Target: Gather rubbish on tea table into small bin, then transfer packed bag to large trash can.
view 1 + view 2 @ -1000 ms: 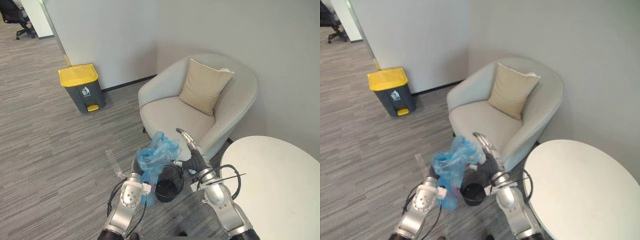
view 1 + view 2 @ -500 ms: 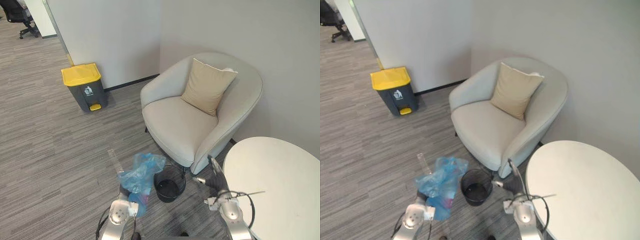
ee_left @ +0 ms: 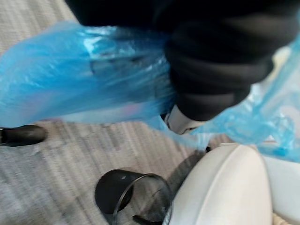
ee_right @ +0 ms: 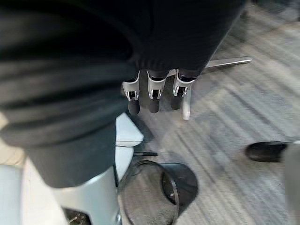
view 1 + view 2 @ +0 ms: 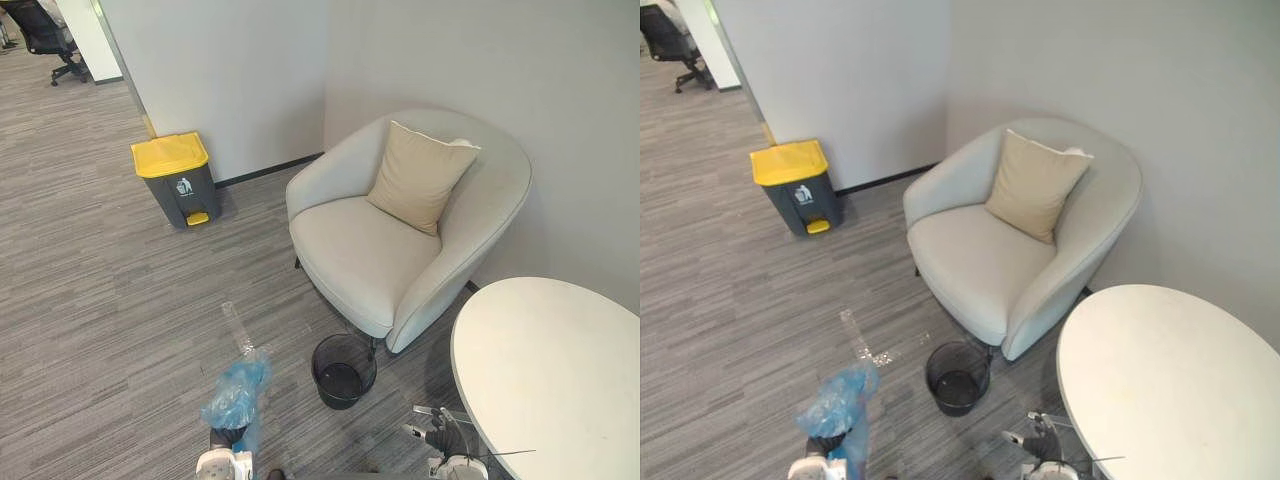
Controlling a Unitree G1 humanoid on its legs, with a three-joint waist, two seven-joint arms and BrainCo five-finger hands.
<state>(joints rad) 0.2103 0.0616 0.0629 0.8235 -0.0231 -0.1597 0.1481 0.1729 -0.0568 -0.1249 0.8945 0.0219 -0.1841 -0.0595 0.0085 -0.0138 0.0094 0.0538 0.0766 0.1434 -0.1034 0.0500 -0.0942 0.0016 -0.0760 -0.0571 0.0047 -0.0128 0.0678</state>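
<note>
Low beside the small bin (image 5: 343,370), holding the blue bag (image 5: 238,392) clamped in the left hand (image 5: 226,437), now lowered and drawn back; dangling the right hand (image 4: 151,93) slack and empty; probably leaving only the carry to the large trash can (image 5: 178,180).

The left hand (image 5: 226,439) is seen held low, clenched round the blue bag (image 5: 237,393); the right hand (image 5: 438,438) is lowered opposite, fingers (image 4: 150,96) loosely extended.
</note>
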